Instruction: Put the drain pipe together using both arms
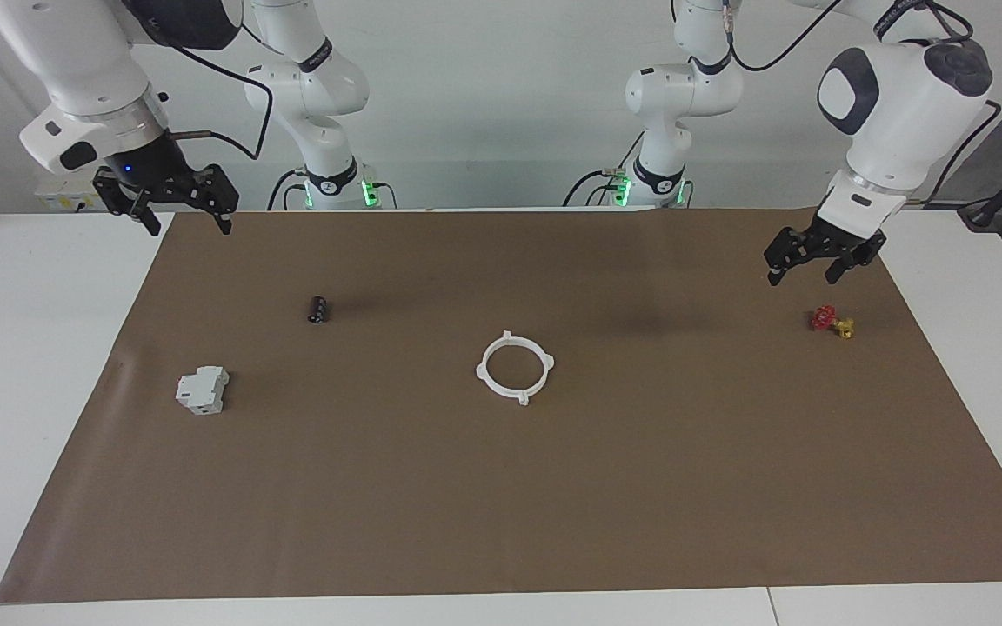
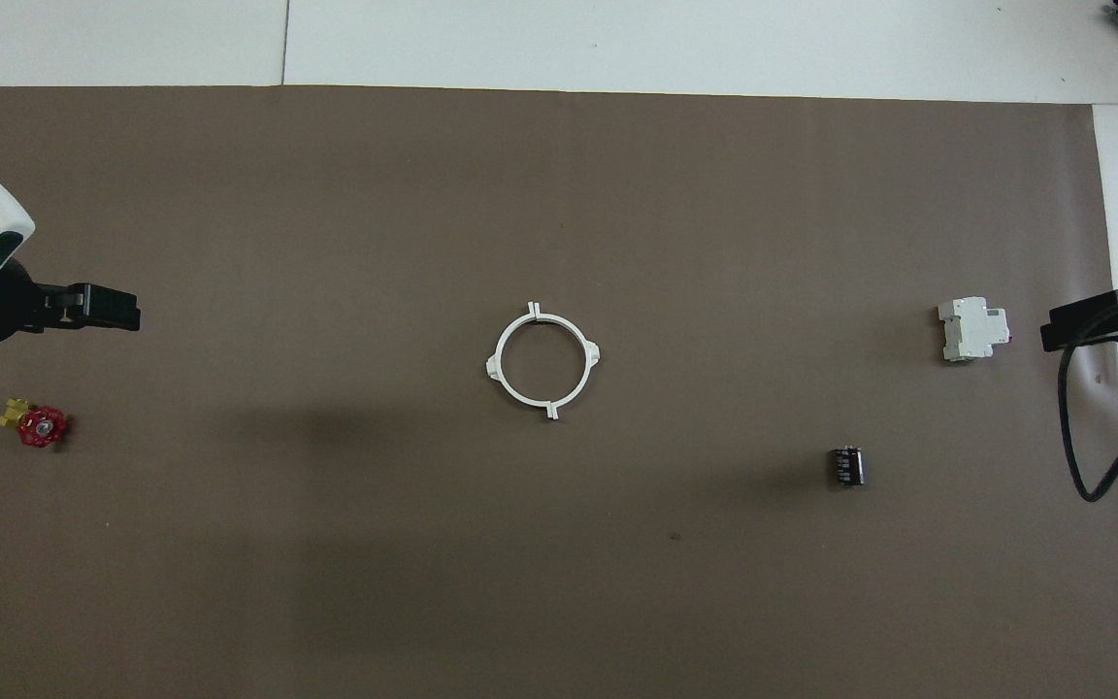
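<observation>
White plastic drain pipe (image 1: 514, 368) lies mid-table as closed ring, two arcs meeting, tabs outward; looks already joined, so assembly likely done. Left gripper (image 1: 823, 263) hangs raised over left arm's end of table (image 1: 49, 365), above red-yellow valve (image 1: 831, 321), jaws spread, empty. Right gripper (image 1: 181, 206) raised over right arm's end, jaws spread, empty. Both clear of ring, left moving, right still. Grey box (image 1: 202, 389) and black cylinder (image 1: 318, 309) lie apart, unused.

Left pincer (image 1: 807, 266) raised over the bench's edge at the left arm's end, fingers spread, empty. Right pincer (image 1: 189, 217) raised over the right arm's end, likewise spread, empty.
</observation>
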`<state>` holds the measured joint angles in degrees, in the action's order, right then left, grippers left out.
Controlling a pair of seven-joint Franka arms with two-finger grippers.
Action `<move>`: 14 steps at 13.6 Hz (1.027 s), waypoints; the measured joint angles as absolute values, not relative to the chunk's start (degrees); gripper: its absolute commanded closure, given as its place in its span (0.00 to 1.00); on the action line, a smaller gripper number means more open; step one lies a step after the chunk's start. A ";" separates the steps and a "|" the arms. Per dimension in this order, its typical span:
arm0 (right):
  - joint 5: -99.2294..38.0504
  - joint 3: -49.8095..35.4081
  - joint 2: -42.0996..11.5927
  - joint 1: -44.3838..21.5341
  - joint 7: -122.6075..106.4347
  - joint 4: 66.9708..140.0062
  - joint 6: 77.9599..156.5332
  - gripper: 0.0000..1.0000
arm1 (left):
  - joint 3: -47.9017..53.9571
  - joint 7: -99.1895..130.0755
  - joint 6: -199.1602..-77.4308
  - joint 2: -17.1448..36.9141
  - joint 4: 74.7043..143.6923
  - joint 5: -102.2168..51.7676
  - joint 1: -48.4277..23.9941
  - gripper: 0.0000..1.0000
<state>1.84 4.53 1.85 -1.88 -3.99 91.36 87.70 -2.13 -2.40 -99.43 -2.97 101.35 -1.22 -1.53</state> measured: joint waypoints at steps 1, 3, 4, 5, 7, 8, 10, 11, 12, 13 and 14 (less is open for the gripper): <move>1.84 4.53 1.85 -1.88 -3.99 91.36 87.70 0.00 | -2.51 -2.44 -93.43 -3.00 96.37 -1.20 -0.95 0.00; 1.84 4.53 1.85 -1.88 -3.99 91.36 87.70 0.00 | -3.10 -3.19 -84.12 -3.00 86.85 -1.19 0.69 0.00; 1.84 4.53 1.85 -1.88 -3.99 91.36 87.70 0.00 | -3.20 -3.55 -82.94 -3.00 84.73 -1.19 1.35 0.00; 1.84 4.53 1.85 -1.88 -3.99 91.36 87.70 0.00 | -3.24 -3.83 -83.14 -2.92 84.36 -1.19 1.66 0.00; 1.84 4.53 1.85 -1.88 -3.99 91.36 87.70 0.00 | -2.66 -3.89 -84.35 -2.37 85.95 -1.20 1.67 0.00; 1.84 4.53 1.85 -1.88 -3.99 91.36 87.70 0.00 | -2.19 -3.89 -84.93 -1.93 86.86 -1.20 1.66 0.00; 1.84 4.53 1.85 -1.88 -3.99 91.36 87.70 0.00 | -1.71 -3.89 -85.20 -0.86 87.35 -0.97 1.63 0.00; 1.84 4.53 1.85 -1.88 -3.99 91.36 87.70 0.00 | -1.64 -4.05 -85.20 -0.42 87.42 -0.23 1.55 0.00; 1.84 4.53 1.85 -1.88 -3.99 91.36 87.70 0.00 | -1.58 -4.87 -85.20 -0.17 87.44 1.23 1.18 0.00; 1.84 4.53 1.85 -1.88 -3.99 91.36 87.70 0.00 | -1.52 -6.34 -85.20 -0.12 87.45 2.70 0.68 0.00; 1.84 4.53 1.86 -1.88 -3.99 91.36 87.70 0.00 | -1.50 -7.61 -85.20 -0.13 87.44 3.69 0.25 0.00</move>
